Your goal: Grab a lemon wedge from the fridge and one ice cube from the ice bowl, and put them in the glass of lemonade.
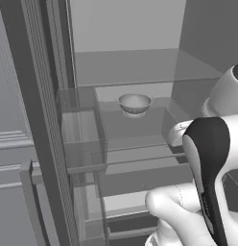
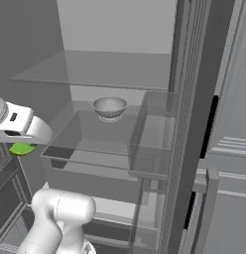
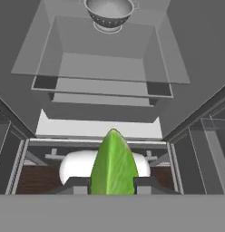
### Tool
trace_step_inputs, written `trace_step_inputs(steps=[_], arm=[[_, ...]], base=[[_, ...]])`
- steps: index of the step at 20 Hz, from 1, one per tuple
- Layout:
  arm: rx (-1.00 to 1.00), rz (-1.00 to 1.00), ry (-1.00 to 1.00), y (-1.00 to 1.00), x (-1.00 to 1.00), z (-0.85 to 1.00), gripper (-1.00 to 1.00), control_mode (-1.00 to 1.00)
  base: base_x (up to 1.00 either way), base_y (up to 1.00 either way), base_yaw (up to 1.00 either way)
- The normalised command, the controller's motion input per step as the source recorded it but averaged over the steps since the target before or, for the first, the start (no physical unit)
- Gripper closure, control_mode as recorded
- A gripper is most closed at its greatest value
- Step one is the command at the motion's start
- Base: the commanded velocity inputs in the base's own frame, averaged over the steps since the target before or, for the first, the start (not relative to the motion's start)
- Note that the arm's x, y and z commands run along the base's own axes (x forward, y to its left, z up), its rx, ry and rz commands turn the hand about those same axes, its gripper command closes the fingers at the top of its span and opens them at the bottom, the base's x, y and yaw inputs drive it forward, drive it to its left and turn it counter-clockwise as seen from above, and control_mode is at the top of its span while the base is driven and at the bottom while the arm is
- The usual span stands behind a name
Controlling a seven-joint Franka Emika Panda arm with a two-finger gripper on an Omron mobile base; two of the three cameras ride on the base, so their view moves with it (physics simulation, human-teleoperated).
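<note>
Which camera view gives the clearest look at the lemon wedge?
The hand view: the lemon wedge stands large and centred between the gripper fingertips. The right base view shows a green sliver of it under the white hand. In the left base view I cannot find it.

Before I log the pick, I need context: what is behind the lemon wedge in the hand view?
Behind the lemon wedge, gripped between the gripper fingertips, sits a white rounded part of my own arm, in front of the fridge. The wedge covers its middle.

Grey panelled cabinet [image 1: 13,144] left; colander [image 1: 135,103] on clear shelf [image 1: 140,127]; dim, flat light.
</note>
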Motion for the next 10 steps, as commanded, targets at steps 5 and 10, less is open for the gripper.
trace_step_inputs(steps=[5,10], arm=[[0.0,0.0,0.0,0.0,0.0,0.0,1.0,1.0],[0.0,0.0,0.0,0.0,0.0,0.0,1.0,1.0]], base=[[-1.0,-0.11,-0.36],[-1.0,0.0,-0.61]])
